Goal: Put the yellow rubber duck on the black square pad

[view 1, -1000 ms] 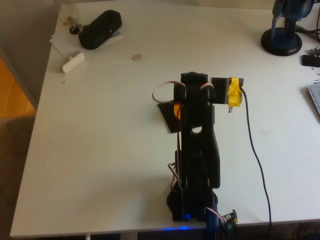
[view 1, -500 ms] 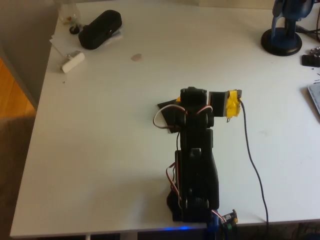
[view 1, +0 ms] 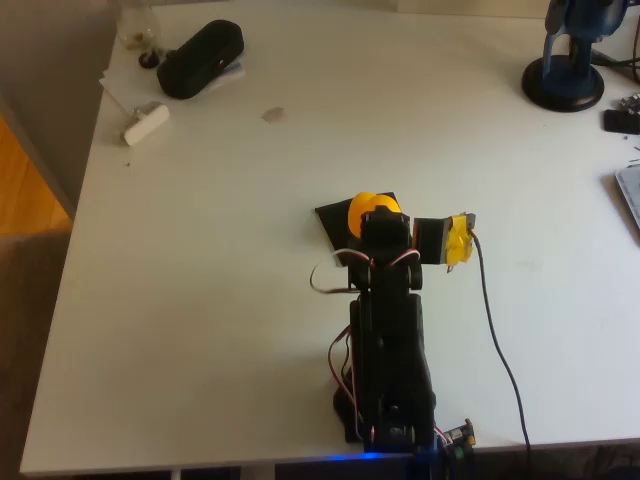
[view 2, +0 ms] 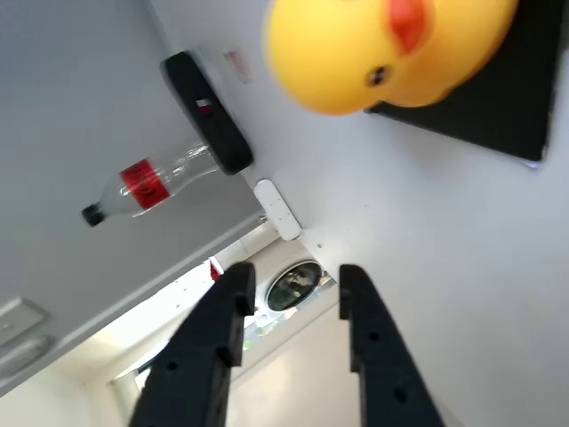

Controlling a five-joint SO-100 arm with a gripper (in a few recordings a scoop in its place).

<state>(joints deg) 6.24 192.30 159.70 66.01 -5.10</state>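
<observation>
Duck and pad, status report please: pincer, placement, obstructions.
Pincer open, holding nothing. Yellow rubber duck sitting on black square pad. Pouch and bottle far off, nothing obstructing.

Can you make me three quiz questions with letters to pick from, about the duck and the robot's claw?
1. Where is the yellow rubber duck?
A. On the black square pad
B. Next to the black pouch
C. On the floor

2. What colour is the duck's beak?
A. Blue
B. Orange-red
C. Green

3. What is the gripper doing?
A. Squeezing the duck
B. Holding the bottle
C. Holding nothing, with its fingers apart

Right letters:
1. A, because the overhead view shows the duck sitting on the dark pad in the middle of the white table, far from the pouch.
2. B, because the wrist view shows an orange-red beak on the yellow head.
3. C, because the wrist view shows a gap between the two black fingers with nothing in it, and the duck sits apart from them.
</observation>
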